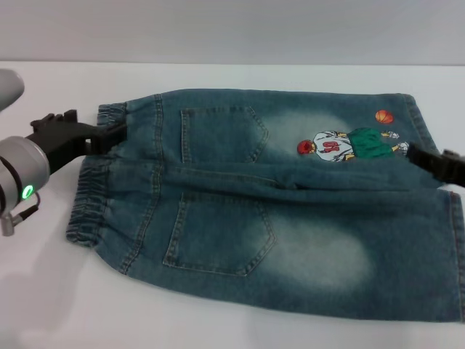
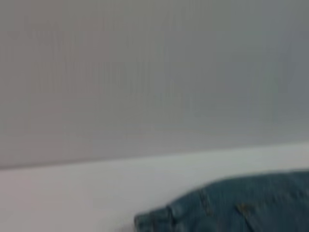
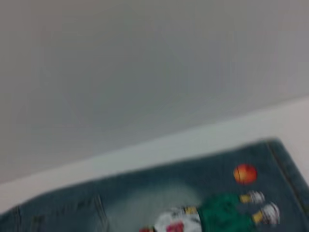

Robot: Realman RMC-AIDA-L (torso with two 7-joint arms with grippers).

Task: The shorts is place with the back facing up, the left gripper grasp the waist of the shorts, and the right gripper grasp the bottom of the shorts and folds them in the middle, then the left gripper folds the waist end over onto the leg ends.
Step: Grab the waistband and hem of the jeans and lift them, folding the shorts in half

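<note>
both grippers, left gripper point(image 1: 109, 134) and right gripper point(image 1: 418, 155), jaws open above the shorts point(image 1: 290, 218)

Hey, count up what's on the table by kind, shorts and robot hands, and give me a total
Shorts: 1
Robot hands: 2, the left hand at the waist, the right hand at the leg ends
Total: 3

One pair of shorts point(image 1: 276, 211); two back pockets point(image 1: 221, 236); two grippers point(image 1: 109, 134)
</note>
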